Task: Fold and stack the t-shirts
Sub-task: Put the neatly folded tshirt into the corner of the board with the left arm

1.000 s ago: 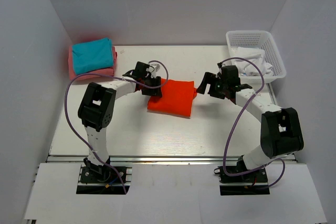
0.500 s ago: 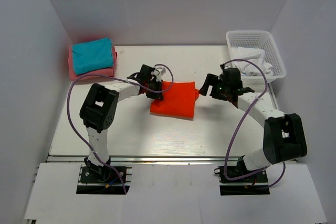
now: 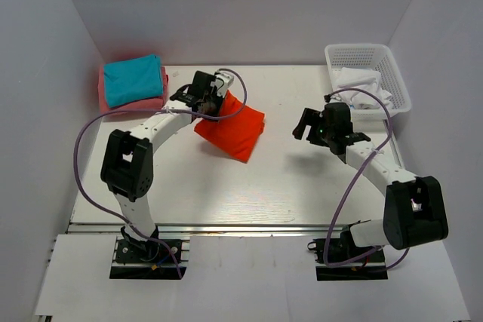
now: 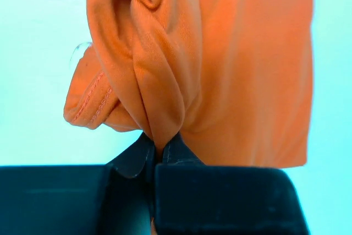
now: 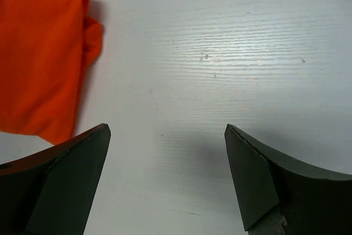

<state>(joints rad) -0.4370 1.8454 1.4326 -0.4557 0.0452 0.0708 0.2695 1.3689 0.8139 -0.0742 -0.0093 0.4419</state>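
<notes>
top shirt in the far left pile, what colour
Top shirt is teal, clearest in the top external view.

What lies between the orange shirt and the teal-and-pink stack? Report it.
Nothing visible. The left gripper is shut on the orange shirt, and only table surface shows between it and the teal shirt lying on the pink shirt at the far left corner.

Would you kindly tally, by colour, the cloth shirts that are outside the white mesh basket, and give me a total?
orange-red cloth shirt: 1
teal folded cloth shirt: 1
pink folded cloth shirt: 1
Total: 3
</notes>
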